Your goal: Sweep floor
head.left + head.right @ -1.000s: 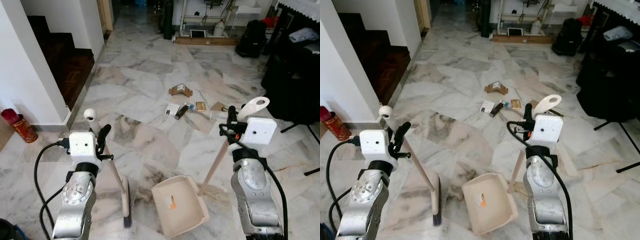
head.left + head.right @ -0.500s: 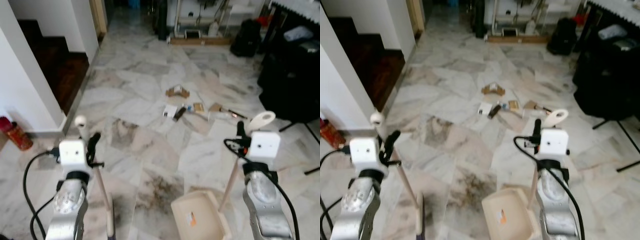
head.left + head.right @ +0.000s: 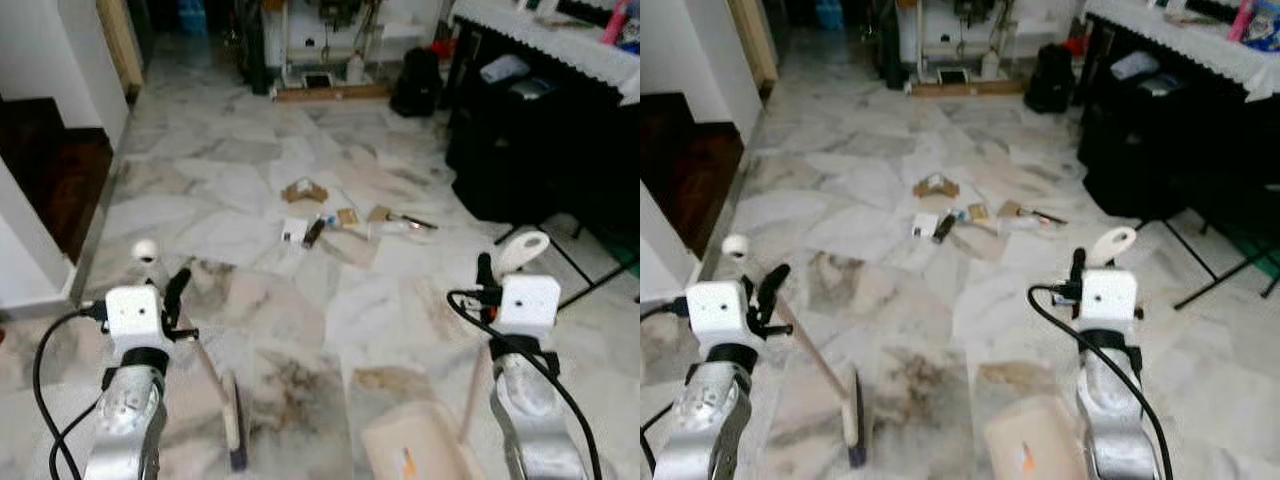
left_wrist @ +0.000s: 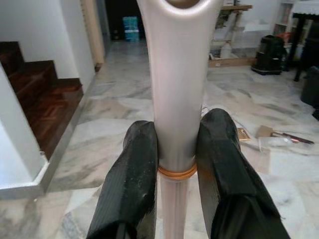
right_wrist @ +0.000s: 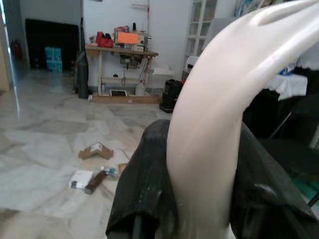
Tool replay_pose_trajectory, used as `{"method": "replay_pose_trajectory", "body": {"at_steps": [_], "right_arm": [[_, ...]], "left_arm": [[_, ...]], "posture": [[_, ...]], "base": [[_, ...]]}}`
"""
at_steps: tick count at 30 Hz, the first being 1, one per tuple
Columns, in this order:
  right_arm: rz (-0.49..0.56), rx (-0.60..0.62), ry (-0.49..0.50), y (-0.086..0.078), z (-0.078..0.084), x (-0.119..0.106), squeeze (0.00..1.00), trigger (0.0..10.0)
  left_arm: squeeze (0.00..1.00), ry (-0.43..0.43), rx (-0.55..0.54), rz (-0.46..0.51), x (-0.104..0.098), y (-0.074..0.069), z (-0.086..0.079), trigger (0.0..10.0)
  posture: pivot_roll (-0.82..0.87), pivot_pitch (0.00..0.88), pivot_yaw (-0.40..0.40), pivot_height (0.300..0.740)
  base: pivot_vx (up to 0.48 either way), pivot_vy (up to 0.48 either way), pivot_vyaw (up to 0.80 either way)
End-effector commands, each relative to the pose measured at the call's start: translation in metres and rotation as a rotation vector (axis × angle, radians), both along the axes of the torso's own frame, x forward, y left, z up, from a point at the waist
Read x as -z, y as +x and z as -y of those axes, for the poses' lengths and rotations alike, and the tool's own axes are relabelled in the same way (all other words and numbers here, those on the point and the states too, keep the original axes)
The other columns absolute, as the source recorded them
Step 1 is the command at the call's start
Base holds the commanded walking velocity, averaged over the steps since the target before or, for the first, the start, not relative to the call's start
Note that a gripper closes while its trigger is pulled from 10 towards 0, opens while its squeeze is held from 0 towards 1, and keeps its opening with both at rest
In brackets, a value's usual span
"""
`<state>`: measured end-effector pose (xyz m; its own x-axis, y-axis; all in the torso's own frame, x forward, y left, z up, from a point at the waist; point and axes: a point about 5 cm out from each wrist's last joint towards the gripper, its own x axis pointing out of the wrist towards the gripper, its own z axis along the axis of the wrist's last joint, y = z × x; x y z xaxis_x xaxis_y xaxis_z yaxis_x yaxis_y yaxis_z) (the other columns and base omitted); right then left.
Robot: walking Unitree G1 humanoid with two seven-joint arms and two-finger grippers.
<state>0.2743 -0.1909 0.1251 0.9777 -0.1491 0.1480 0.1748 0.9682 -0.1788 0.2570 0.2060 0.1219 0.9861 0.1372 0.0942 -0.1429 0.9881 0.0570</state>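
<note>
My left gripper [image 3: 176,291] is shut on the pale broom handle [image 4: 179,74], whose knob stands above the fingers [image 4: 132,184]. The broom head [image 3: 235,425] rests on the marble floor just ahead of me on the left. My right gripper [image 3: 487,276] is shut on the white dustpan handle [image 5: 219,99]. The cream dustpan [image 3: 415,450] sits low at the front right, partly cut off by the frame edge. A scatter of litter [image 3: 330,218] lies farther ahead on the floor: a cardboard piece [image 3: 305,190], paper scraps and a clear bottle [image 3: 390,227].
Dark stairs [image 3: 45,175] and a white wall corner [image 3: 25,250] stand on the left. A black-draped table [image 3: 545,130] and thin stand legs [image 3: 585,275] line the right. A black bag [image 3: 415,80] and a sewing table [image 3: 330,35] are at the back.
The camera has moved forward and turned right, so the whole scene has shifted left. Both grippers keep their holds; the dustpan now sits lower in the picture.
</note>
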Motion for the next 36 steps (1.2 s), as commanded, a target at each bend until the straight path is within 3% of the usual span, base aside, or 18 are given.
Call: {"method": "replay_pose_trajectory", "body": {"at_steps": [1, 16, 36], "right_arm": [[0.047, -0.012, -0.006, 0.003, -0.001, -0.008, 0.0, 10.0], [-0.029, 0.012, -0.025, -0.008, 0.015, 0.02, 0.0, 10.0], [-0.035, -0.008, -0.026, -0.007, 0.013, 0.023, 0.0, 10.0]], "left_arm": [[0.0, 0.001, 0.011, 0.04, -0.006, 0.003, 0.003, 10.0], [0.0, 0.005, -0.041, -0.021, 0.014, -0.009, -0.012, 10.0], [0.0, 0.018, -0.01, -0.036, 0.018, -0.01, -0.01, 10.0]], "posture": [[-0.1, 0.022, 0.0, 0.74], [-0.09, 0.034, -0.002, 0.74], [-0.1, 0.026, 0.016, 0.74]], "base": [[0.0, 0.0, 0.0], [0.0, 0.0, 0.0], [0.325, 0.0, 0.0]]}}
